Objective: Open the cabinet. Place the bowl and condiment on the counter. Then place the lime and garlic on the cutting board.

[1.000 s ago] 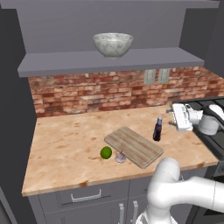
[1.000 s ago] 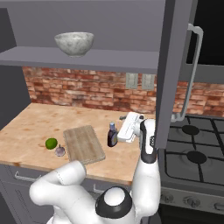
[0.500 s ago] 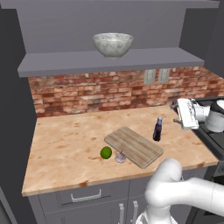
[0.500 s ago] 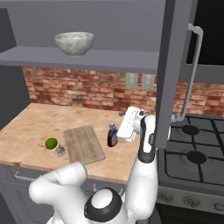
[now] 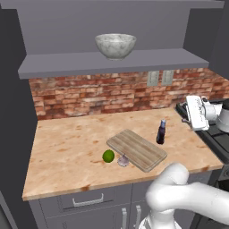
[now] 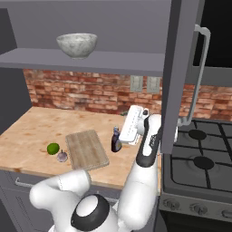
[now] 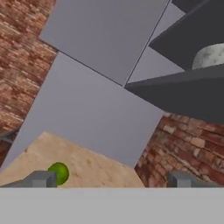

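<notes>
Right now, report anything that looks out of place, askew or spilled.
Nothing is spilled, tipped or damaged. The bowl sits upright on the cabinet shelf, the condiment stands upright on the counter, and the lime and garlic lie beside the cutting board, not on it.

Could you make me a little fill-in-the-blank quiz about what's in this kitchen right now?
1. The bowl sits on the ____ of the open cabinet.
2. The lime and garlic lie on the counter beside the ____.
3. The condiment stands on the ____.
4. The gripper is open and holds ____.

Missing words: shelf; cutting board; counter; nothing
</notes>
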Motion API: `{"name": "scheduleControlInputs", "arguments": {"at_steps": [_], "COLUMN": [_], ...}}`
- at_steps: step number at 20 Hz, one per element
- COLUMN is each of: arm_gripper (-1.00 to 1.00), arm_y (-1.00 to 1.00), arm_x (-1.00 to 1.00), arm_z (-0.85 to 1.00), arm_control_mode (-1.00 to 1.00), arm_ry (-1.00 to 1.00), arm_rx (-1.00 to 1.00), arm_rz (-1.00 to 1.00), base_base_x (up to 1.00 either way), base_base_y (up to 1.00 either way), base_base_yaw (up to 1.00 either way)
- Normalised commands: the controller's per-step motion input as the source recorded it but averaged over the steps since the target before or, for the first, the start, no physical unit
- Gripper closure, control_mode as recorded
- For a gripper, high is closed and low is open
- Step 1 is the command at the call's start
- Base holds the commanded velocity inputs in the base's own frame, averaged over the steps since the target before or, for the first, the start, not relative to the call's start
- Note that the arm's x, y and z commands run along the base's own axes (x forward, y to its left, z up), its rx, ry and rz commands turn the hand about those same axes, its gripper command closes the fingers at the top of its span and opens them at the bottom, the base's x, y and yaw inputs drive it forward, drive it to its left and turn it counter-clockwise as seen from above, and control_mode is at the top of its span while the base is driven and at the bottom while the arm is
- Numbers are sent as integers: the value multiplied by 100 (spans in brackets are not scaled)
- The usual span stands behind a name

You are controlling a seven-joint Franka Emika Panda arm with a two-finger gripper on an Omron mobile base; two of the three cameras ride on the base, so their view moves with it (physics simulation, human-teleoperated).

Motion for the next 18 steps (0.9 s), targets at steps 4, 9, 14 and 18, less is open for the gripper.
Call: {"name": "scheduleControlInputs", "arguments": {"at_steps": [4,9,14,18], "arm_gripper": [-100,-100,-100,-100], "arm_y": [13,24,35,23], "arm_x": [-31,-23,-12,-18], "arm_z": [32,20,4,21], "arm_control_mode": [-100,-100,-100,-100], "arm_ry": [-7,-4,-2,-6], "arm_rx": [-2,-2,-3,-2], "arm_rz": [0,-1,-3,-3], "base_base_x": [0,0,0,0], "base_base_y": [0,0,0,0], "base_base_yaw": [0,0,0,0]}}
